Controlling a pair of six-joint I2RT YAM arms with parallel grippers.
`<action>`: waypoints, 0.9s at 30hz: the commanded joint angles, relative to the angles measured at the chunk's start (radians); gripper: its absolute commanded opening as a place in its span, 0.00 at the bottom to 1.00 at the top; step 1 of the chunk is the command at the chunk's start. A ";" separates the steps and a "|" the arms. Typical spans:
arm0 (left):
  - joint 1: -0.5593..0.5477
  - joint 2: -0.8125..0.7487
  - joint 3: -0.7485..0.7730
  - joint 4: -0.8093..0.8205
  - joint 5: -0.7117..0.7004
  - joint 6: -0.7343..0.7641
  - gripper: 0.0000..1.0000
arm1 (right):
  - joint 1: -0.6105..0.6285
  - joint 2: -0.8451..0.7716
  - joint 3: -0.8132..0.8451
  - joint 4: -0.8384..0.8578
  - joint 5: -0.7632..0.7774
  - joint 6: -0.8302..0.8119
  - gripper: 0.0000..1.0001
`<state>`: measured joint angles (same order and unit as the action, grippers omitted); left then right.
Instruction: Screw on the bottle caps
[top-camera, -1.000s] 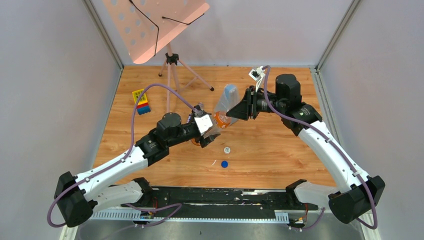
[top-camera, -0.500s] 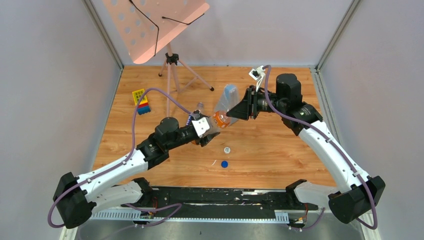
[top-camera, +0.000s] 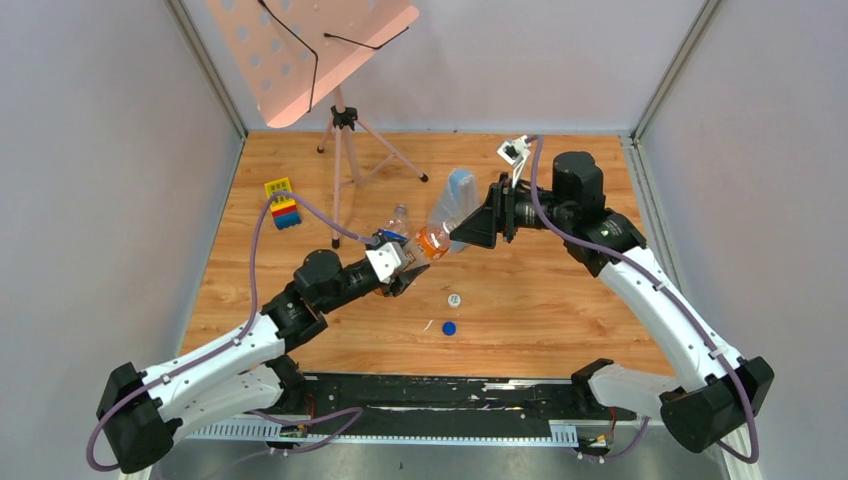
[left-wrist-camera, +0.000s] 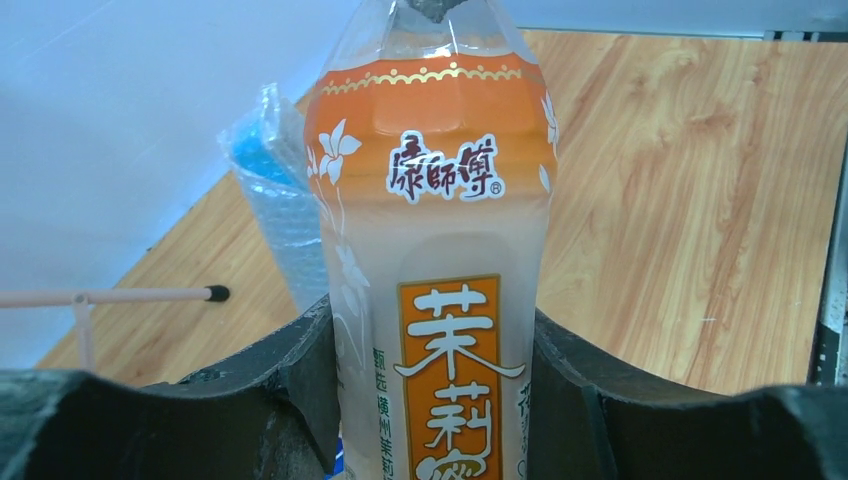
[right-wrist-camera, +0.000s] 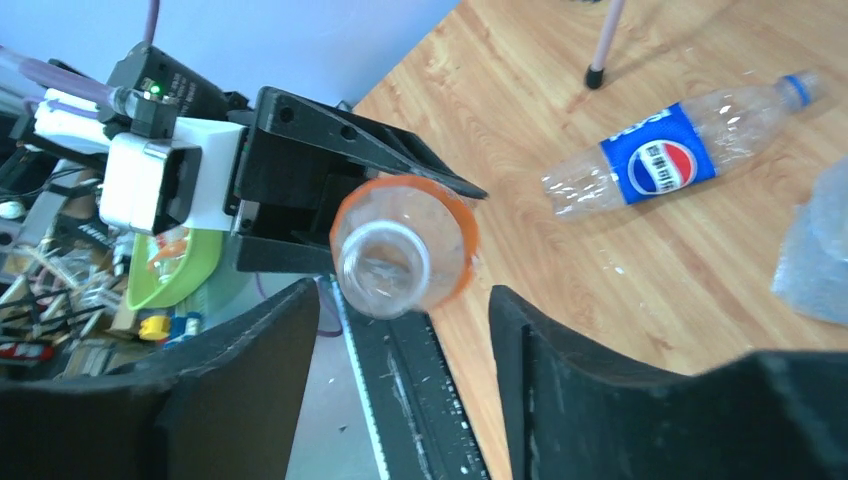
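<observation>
The orange-labelled bottle (left-wrist-camera: 440, 250) is held off the table, and my left gripper (top-camera: 398, 266) is shut on its body with both jaws against its sides. Its mouth (right-wrist-camera: 385, 265) is uncapped and faces my right gripper (right-wrist-camera: 405, 330), which is opening around the neck. The Pepsi bottle (top-camera: 398, 217) lies on its side on the table behind the left gripper; it also shows as the Pepsi bottle (right-wrist-camera: 660, 160) in the right wrist view. A white cap (top-camera: 454, 299) and a blue cap (top-camera: 449, 327) lie loose on the wood nearer the arm bases.
A bluish see-through plastic bag (top-camera: 455, 195) stands just behind the grippers. A pink music stand on a tripod (top-camera: 343, 120) is at the back left, with a stack of coloured bricks (top-camera: 283, 205) beside it. Grey walls close in the wooden table (top-camera: 560, 300).
My left gripper closed on the orange bottle and drew it slightly left and toward the bases. My right gripper opened and let go of the bottle's neck.
</observation>
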<state>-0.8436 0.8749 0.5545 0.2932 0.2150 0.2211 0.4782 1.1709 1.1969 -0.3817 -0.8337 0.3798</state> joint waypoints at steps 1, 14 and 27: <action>0.005 -0.073 -0.018 0.034 -0.061 -0.038 0.53 | -0.012 -0.074 -0.004 0.034 0.100 -0.004 0.74; 0.005 -0.352 -0.001 -0.146 -0.167 -0.077 0.51 | 0.049 -0.009 -0.032 -0.158 0.555 -0.102 0.82; 0.005 -0.440 0.110 -0.441 -0.146 0.014 0.47 | 0.225 0.294 -0.080 -0.203 0.739 -0.066 0.77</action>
<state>-0.8417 0.4576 0.6209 -0.0624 0.0731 0.2016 0.6758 1.4155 1.1065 -0.5934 -0.1650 0.2951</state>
